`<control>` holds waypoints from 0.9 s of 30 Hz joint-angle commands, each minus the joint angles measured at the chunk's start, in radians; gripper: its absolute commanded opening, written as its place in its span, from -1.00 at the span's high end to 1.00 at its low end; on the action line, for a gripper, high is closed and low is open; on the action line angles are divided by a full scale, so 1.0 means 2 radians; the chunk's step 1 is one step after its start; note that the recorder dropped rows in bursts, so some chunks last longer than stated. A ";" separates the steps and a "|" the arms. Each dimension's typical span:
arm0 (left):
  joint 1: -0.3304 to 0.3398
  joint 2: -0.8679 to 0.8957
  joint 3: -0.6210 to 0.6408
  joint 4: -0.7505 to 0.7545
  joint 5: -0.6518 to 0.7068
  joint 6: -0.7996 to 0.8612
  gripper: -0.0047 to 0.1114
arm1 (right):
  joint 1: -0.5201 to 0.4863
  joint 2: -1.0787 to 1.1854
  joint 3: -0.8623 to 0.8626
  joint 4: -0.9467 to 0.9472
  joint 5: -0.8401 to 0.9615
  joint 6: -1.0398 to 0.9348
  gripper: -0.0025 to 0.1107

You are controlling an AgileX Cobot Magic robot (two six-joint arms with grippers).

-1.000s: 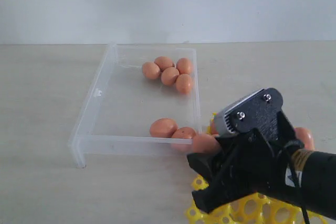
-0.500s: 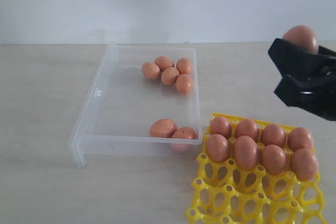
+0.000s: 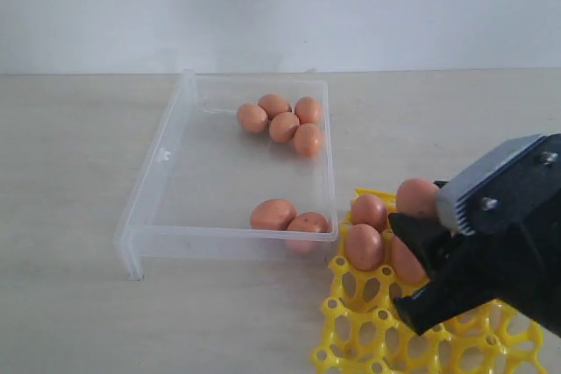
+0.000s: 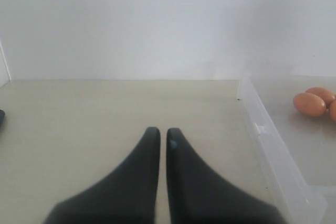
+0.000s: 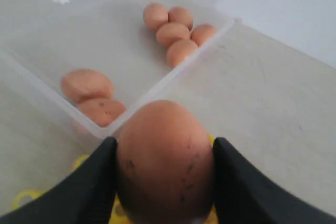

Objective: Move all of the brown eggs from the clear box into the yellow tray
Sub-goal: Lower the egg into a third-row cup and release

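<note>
Outside cam: the right pincer (image 3: 421, 216) is clamped on one egg (image 3: 417, 197), hanging above the tray (image 3: 351, 339) at the corner closest to the box (image 3: 158, 190). Three tray eggs (image 3: 364, 247) sit in cups just under and beside its tips. The arm hides the right back part of the tray. Farther from the pincer, the box has a pair of eggs (image 3: 273, 214) in its near corner and a cluster of five (image 3: 282, 120) at the far end.

Left wrist cam: the left pincer (image 4: 163, 140) is closed down to a hairline slit with nothing in it, over the surface (image 4: 105, 108). The box wall runs ahead, off to one side.

Right wrist cam: the fingers (image 5: 100, 182) squeeze the egg from both sides. The pair lies just beyond the tips and the five lie farther out.
</note>
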 commanded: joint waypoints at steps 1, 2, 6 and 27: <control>0.000 -0.002 0.002 0.001 -0.002 0.000 0.85 | -0.001 0.099 -0.014 -0.016 -0.038 0.044 0.96; 0.000 -0.002 0.002 0.001 -0.002 0.000 0.85 | -0.001 0.111 -0.020 -0.019 -0.037 0.059 0.96; 0.000 -0.002 0.002 0.001 -0.002 0.000 0.85 | -0.001 0.132 -0.031 -0.020 -0.046 0.159 0.96; 0.000 -0.002 0.002 0.001 -0.002 0.000 0.85 | -0.001 0.220 -0.029 -0.224 -0.150 0.349 0.96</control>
